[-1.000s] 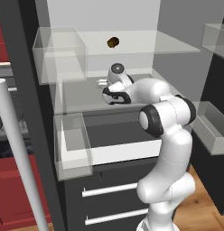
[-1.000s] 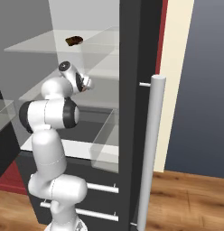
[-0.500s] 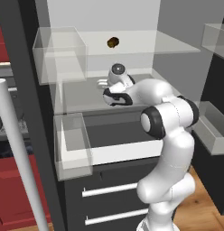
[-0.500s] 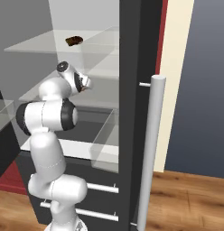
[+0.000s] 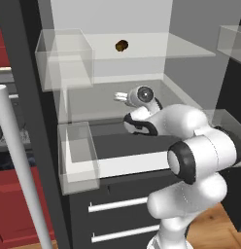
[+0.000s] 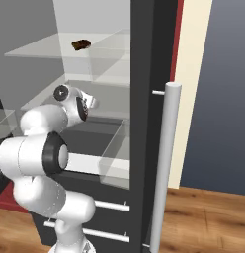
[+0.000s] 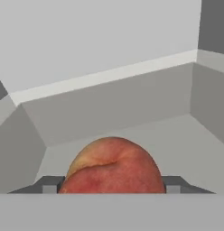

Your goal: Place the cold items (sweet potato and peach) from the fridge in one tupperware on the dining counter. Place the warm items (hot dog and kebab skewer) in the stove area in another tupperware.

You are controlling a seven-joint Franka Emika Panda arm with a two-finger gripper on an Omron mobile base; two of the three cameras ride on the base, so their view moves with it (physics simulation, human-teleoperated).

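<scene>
Deep inside the open fridge [image 5: 117,97], dark gripper fingers [image 7: 49,185] clamped either side of the round red-and-yellow peach [image 7: 113,166] from the middle shelf, already lifted and being drawn back out, with carrying to a dining-counter tupperware next.

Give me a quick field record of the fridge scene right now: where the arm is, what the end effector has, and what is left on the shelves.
location: open fridge, arm drawing back from the middle shelf
end effector: a finger tip on each side of the peach
peach: red and yellow, between the finger tips, held up off the grey shelf floor
grip state: closed on the peach, already lifted
upper shelf: one small brown item, likely the sweet potato, untouched
fridge door handle: upright bar at right of the right base view
</scene>
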